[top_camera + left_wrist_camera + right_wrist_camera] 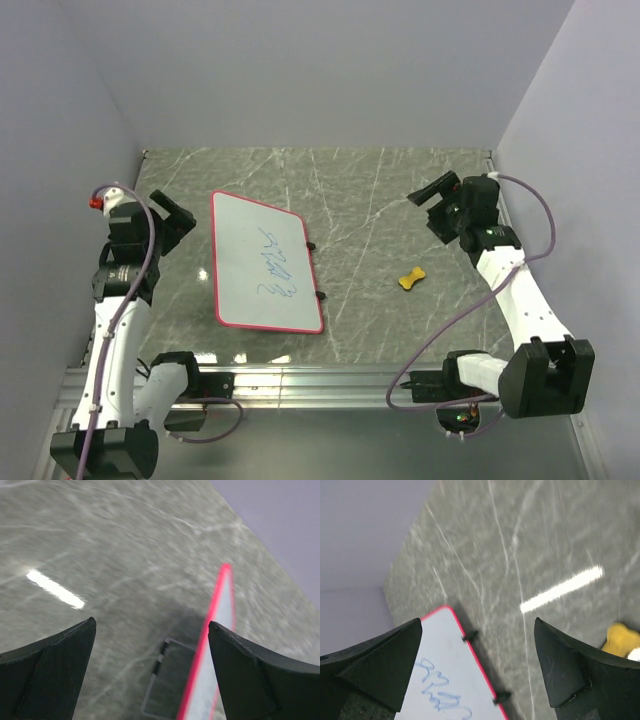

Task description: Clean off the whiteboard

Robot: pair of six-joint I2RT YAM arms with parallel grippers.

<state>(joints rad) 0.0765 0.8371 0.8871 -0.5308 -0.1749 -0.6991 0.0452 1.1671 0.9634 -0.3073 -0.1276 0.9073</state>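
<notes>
Two grippers, both spread wide, nothing held: left gripper (151,625) hangs just off the board's left edge, right gripper (478,622) sits high at the far right of the table (380,190). Board (262,275) stands tilted on a wire stand on the left-centre of the table, slightly skewed, red rim all round, blue scribble (280,265) toward its right half, not yet wiped. Two black clips (311,246) stick out of its right long edge.

Handling, as a guess: the board is stiff, thin and light with a slick face, so it will likely skid under a wipe. Propped up, it offers its raised left edge to pinch (the rim or a clip is the only purchase); pressing down on a bare corner looks safer than lifting.

Eraser (411,278) is yellow and bow-shaped, lying well apart to the board's right, nearer the right arm. Probably soft and light; grab it across the narrow waist.

No containers in view.
</notes>
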